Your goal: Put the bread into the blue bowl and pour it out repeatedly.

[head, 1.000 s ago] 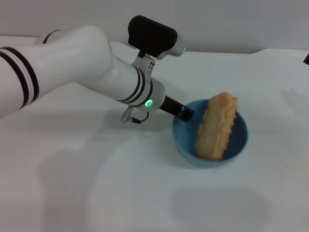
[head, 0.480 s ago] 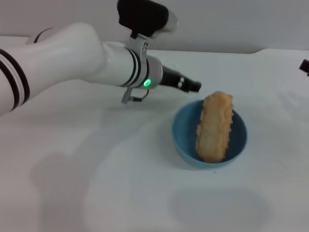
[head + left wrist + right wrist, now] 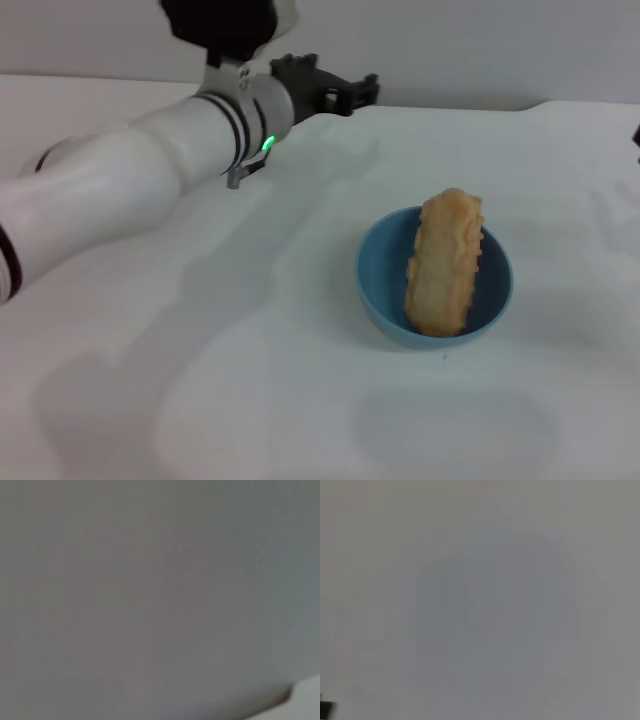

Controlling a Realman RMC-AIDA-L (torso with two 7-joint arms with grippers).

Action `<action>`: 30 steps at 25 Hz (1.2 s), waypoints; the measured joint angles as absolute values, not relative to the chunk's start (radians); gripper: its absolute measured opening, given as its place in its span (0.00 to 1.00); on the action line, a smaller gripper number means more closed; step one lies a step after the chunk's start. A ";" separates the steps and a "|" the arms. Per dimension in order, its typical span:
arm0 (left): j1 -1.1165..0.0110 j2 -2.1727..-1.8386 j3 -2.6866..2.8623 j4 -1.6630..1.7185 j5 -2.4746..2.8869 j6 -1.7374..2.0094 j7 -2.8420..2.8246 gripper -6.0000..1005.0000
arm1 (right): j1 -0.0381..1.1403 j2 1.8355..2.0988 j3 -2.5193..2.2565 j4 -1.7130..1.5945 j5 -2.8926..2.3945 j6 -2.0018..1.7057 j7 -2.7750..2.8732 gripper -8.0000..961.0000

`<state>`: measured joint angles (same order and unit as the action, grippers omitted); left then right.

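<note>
Nearest the robot, at about four o'clock on the white bench (image 3: pixel 200 400), sits the round, deep, light-blue plastic bowl (image 3: pixel 378 275). The elongated orange-tan toy loaf of bread (image 3: pixel 447 262) lies in it, one end down in the bowl's near side and the other end propped on the rim at twelve o'clock, sticking out above it. The ridged side faces right and the paler flat face shows to the left.

As I judge it, the risk lies in that overhang. The loaf is about as long as the bowl is wide, so it rests high and tilted, not settled on the bottom. A grip on the rim at the loaf's side could catch the loaf, and a quick tilt could throw it out sideways or send it rolling toward the bench's edge. A light bowl may also slide when touched.

Farther off, at about eleven o'clock, the left gripper (image 3: pixel 345 95) hangs above the back of the bench, well apart from the bowl, pointing right. Its dark fingers hold nothing and touch nothing; how far apart they stand I cannot tell. Only a dark tip of the right gripper shows, at the right edge of the head view; its wrist view gives only blank surface.
</note>
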<state>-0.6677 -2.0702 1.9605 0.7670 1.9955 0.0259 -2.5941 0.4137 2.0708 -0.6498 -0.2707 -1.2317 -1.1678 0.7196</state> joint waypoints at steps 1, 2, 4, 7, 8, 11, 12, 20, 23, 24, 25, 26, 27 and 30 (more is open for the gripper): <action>-0.657 -2.071 1.974 0.764 1.995 -0.005 -2.595 0.81 | 0.414 2.071 -0.650 -0.256 -1.189 -1.145 0.711 0.41; -0.646 -2.071 1.988 0.760 1.995 -0.037 -2.600 0.81 | 0.415 2.072 -0.649 -0.245 -1.153 -1.126 0.711 0.42; -0.631 -2.072 2.022 0.755 1.994 -0.091 -2.622 0.82 | 0.419 2.074 -0.647 -0.217 -1.061 -1.075 0.686 0.44; -0.600 -2.071 2.096 0.744 1.994 -0.207 -2.680 0.82 | 0.435 2.076 -0.646 -0.177 -0.954 -0.980 0.529 0.50; -0.590 -2.071 2.118 0.737 1.994 -0.249 -2.699 0.82 | 0.440 2.077 -0.645 -0.156 -0.938 -0.968 0.446 0.54; -0.573 -2.072 2.154 0.714 1.993 -0.309 -2.754 0.82 | 0.447 2.080 -0.638 -0.102 -0.920 -0.984 0.294 0.66; -0.570 -2.072 2.161 0.702 1.993 -0.314 -2.775 0.82 | 0.448 2.081 -0.636 -0.089 -0.915 -0.999 0.278 0.68; -0.547 -2.073 2.181 0.691 1.994 -0.352 -2.803 0.82 | 0.430 2.081 -0.604 -0.062 -0.874 -1.160 0.288 0.85; -0.541 -2.073 2.215 0.691 1.994 -0.396 -2.813 0.82 | 0.425 2.080 -0.590 -0.056 -0.870 -1.190 0.290 0.85; -0.540 -2.073 2.224 0.690 1.994 -0.410 -2.816 0.82 | 0.424 2.081 -0.581 -0.055 -0.869 -1.192 0.290 0.85; -0.540 -2.073 2.231 0.688 1.994 -0.417 -2.817 0.82 | 0.424 2.081 -0.574 -0.055 -0.869 -1.193 0.290 0.85; -0.540 -2.074 2.238 0.686 1.994 -0.425 -2.819 0.82 | 0.424 2.081 -0.564 -0.053 -0.868 -1.193 0.289 0.85; -0.540 -2.074 2.242 0.684 1.994 -0.427 -2.821 0.82 | 0.424 2.081 -0.551 -0.050 -0.863 -1.197 0.287 0.85; -0.539 -2.073 2.244 0.679 1.994 -0.430 -2.828 0.82 | 0.423 2.082 -0.517 -0.028 -0.830 -1.226 0.283 0.85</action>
